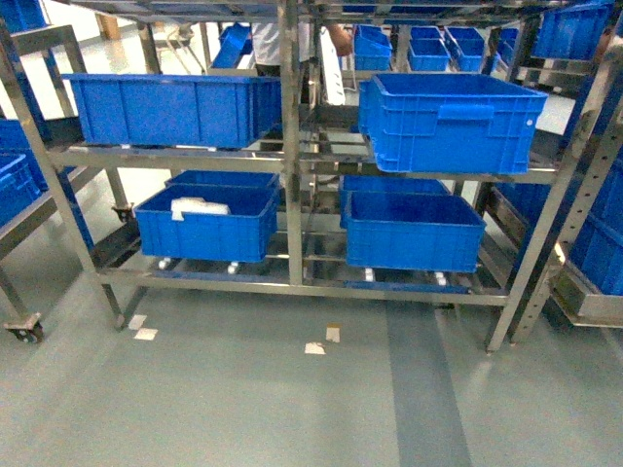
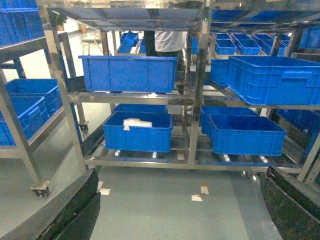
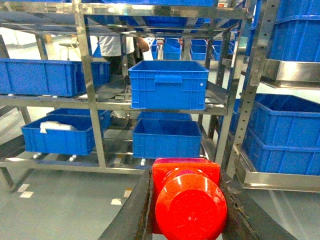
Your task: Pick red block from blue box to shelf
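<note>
The right gripper point(image 3: 187, 200) is clamping the red block point(image 3: 187, 197) for carrying to the shelf point(image 1: 290, 146); the left gripper point(image 2: 180, 210) is hanging wide open, empty.

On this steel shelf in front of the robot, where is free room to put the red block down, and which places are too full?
The right gripper holds the red block. On the shelf, the middle tier has a bare gap between the left crate and the right crate, split by the centre upright. The lower right crate looks empty. The lower left crate already holds white items.
</note>
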